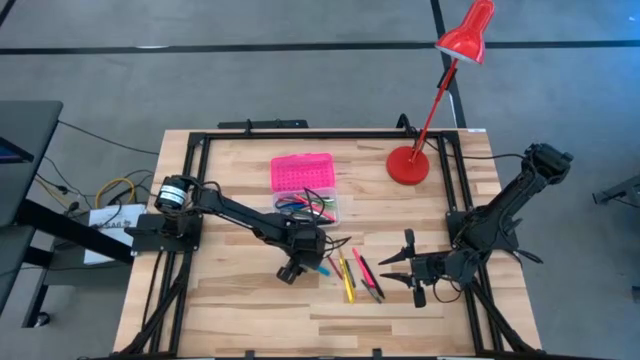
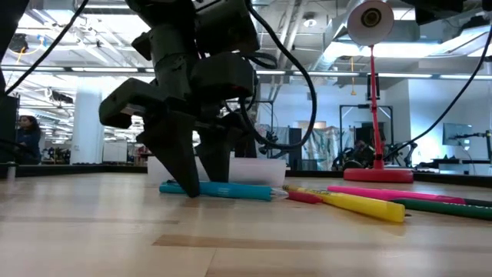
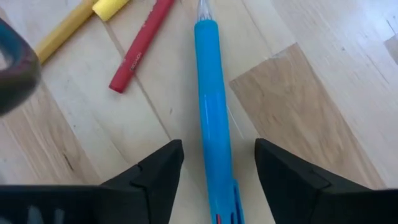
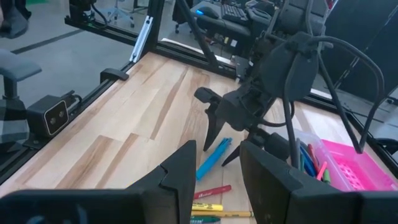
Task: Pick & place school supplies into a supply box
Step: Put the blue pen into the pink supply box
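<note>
With the left claw (image 3: 217, 180) spread open astride the blue pen (image 3: 213, 118) lying flat on the tabletop (image 1: 250, 300) just beside the supply box (image 1: 305, 188), best to close squarely at mid-barrel and lift level; right claw (image 1: 400, 268) open, waiting well apart.

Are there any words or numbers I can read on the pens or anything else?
None can be read.
Thin red crayon-like stick on the wooden table: pale print along its side, too blurred to read.
Bright blue plastic pen between the open left gripper's fingers: no writing shows.
</note>
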{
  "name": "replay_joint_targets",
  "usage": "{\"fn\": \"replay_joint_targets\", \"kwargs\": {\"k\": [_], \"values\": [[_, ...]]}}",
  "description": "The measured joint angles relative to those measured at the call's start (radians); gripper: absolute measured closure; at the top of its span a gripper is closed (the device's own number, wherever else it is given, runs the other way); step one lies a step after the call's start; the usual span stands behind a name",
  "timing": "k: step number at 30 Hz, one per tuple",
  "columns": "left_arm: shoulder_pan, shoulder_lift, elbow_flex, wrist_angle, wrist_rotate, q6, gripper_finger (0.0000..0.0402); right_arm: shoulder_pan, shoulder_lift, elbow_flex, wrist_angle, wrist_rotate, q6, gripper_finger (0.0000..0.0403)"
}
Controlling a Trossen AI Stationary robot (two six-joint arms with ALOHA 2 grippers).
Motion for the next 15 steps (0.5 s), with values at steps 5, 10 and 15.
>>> {"fn": "replay_joint_targets", "kwargs": {"k": [5, 10, 15], "values": [[0.000, 0.005, 0.000, -0.003, -0.013, -0.006, 0.0244, 0.000, 0.000, 0.000, 0.002, 0.000, 0.002, 0.0286], [0.001, 0.005, 0.000, -0.006, -0.029, -0.009, 0.0283, 0.000, 0.000, 0.000, 0.002, 0.000, 0.003, 0.0286], [0.000, 0.005, 0.000, -0.006, -0.042, -0.008, 0.0309, 0.000, 0.000, 0.000, -0.004, 0.000, 0.011, 0.0286]]}}
